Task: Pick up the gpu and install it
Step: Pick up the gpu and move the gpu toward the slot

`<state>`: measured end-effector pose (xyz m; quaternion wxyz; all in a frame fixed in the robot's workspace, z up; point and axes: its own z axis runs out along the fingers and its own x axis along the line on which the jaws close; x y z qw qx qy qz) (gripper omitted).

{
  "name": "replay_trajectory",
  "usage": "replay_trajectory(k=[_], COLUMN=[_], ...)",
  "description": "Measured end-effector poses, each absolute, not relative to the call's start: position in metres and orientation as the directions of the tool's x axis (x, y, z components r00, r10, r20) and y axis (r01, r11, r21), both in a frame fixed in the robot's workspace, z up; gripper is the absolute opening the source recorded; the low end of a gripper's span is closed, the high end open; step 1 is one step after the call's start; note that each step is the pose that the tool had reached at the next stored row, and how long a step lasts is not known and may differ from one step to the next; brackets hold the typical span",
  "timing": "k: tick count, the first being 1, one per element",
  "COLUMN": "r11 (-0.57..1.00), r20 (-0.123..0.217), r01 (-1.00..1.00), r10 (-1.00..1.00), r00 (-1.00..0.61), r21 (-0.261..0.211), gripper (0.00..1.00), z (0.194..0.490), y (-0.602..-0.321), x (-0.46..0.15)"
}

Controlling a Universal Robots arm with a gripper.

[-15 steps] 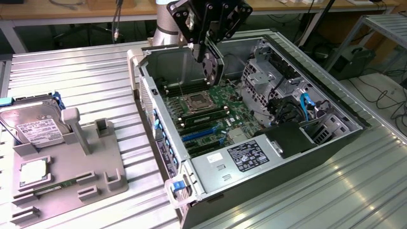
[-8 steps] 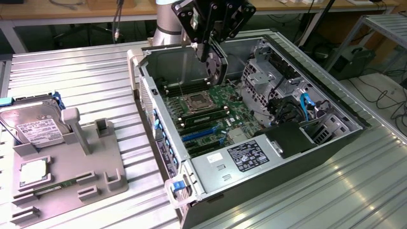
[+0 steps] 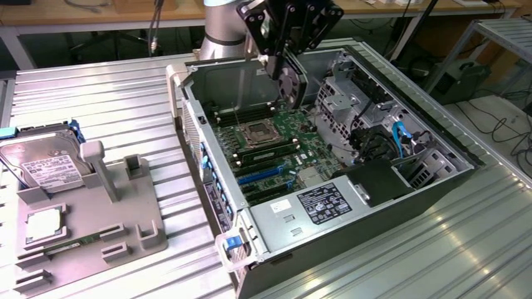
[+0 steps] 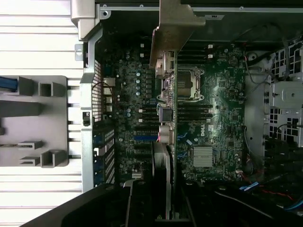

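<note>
Gpu (image 3: 293, 84) first: you have it clamped between the fingers of the gripper (image 3: 281, 62), hanging on edge below the tool, clear of the parts underneath. In the wrist view you see the card (image 4: 168, 109) as a thin strip running away from the tool, with its silvery metal bracket (image 4: 176, 28) at the far end.

Under everything you have the ribbed metal table (image 3: 99, 93). Directly beneath the gripper lies the open computer case (image 3: 357, 249) on its side, and the card hangs over its open inside, close to the back wall. The green motherboard (image 3: 283, 149) fills the floor of the case below the tool.

Well off to one side of the gripper, towards the exterior view's left and outside the case, sits the grey holder tray (image 3: 91, 237). The grey power supply (image 3: 308, 212) with its dark label lies inside the case, at the end far from the gripper.

The silver hard drive (image 3: 42, 162) with a white label stands at the tray's far corner, well apart from the tool. The processor socket (image 3: 259, 134) is just below and beside the hanging card. The blue slots (image 3: 261, 174) lie further along the board from the tool. A small square processor chip (image 3: 46, 224) rests on the tray.
</note>
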<state>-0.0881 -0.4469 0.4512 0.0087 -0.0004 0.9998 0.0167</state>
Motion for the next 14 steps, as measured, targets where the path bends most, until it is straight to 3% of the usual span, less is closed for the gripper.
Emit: replay_trajectory(k=[14], r11=[0.999], r20=[-0.017], r01=[-0.001], r10=[-0.001], r00=[-1.0], r21=[0.033], gripper=[0.27], z=[0.448], y=[-0.447], x=[-0.055])
